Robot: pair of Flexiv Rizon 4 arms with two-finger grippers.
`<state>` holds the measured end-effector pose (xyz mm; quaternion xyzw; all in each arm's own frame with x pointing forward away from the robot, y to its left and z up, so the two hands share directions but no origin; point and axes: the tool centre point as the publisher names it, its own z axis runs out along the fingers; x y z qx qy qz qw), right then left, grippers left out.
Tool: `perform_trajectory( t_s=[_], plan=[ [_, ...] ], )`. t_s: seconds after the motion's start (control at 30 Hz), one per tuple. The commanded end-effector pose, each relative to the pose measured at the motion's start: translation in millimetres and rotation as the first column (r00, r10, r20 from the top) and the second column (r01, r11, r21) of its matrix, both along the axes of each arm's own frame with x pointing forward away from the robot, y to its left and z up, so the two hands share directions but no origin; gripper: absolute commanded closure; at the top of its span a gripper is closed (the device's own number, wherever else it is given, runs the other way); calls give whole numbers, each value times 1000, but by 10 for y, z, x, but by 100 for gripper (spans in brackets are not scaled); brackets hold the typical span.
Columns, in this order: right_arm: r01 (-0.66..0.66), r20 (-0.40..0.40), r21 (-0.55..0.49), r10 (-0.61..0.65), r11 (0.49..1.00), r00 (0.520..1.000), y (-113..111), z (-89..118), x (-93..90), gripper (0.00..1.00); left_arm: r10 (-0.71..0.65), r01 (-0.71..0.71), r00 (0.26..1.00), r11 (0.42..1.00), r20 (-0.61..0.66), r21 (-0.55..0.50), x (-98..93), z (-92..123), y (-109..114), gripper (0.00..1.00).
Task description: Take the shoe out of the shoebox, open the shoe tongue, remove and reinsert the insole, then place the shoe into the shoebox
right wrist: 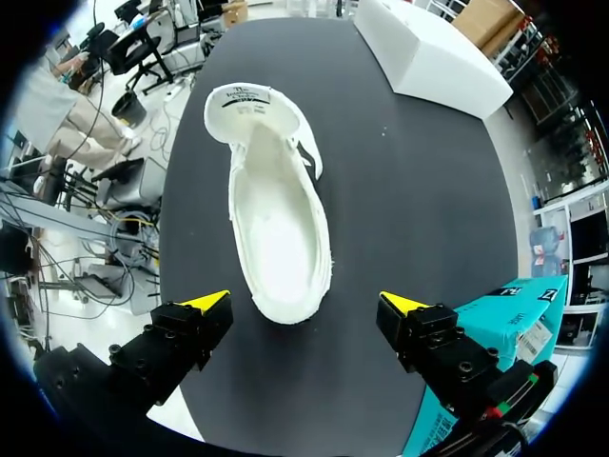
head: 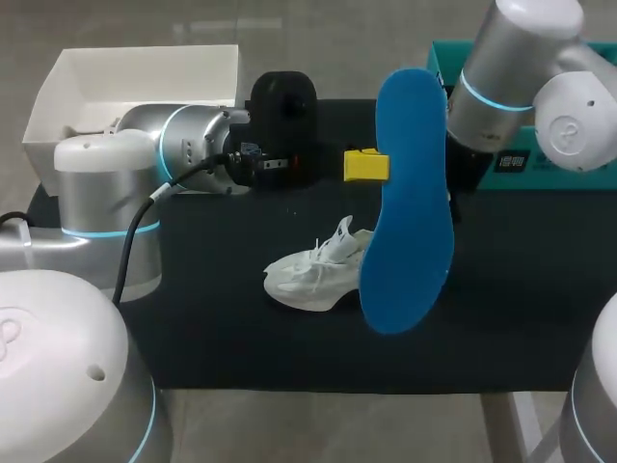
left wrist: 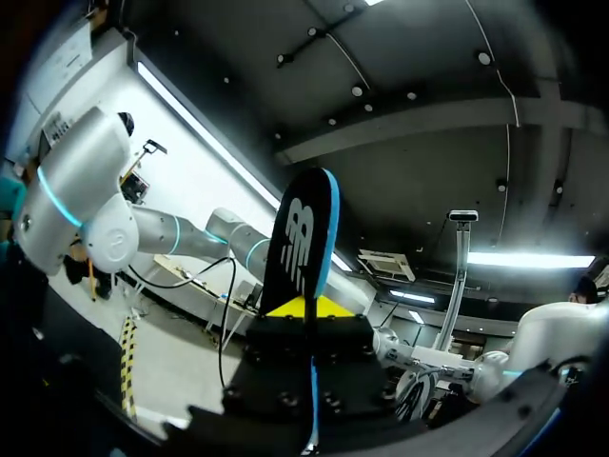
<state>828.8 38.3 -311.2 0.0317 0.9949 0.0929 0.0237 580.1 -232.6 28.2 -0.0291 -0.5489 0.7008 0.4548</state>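
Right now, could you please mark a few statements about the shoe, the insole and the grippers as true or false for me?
1. The blue insole is out of the shoe, held up by the left gripper. True.
2. The shoe lies inside the white shoebox. False: it lies on the dark table, outside the box.
3. The right gripper is open with nothing between its fingers. True.
4. The right gripper grips the shoe's heel. False: it hangs above the shoe, its fingers clear of it.
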Motion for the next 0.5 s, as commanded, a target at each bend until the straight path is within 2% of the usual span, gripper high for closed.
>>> perform_trajectory(
  t_s=[0.03, 0.27, 0.5],
  plan=[
    [-11, 14, -22, 11, 1000, 1000, 133, -23, 27, 0, -1, 1, 1000, 1000, -1, -3, 3, -8, -14, 100],
    [-40, 19, -49, 41, 998, 999, 442, -175, 130, 0, -1, 1, 1000, 1000, -1, -3, 3, -8, -14, 100],
    [-65, 5, -58, 66, 996, 998, 618, -360, 259, 0, -1, 1, 1000, 1000, -1, -3, 3, -8, -14, 100]
  ],
)
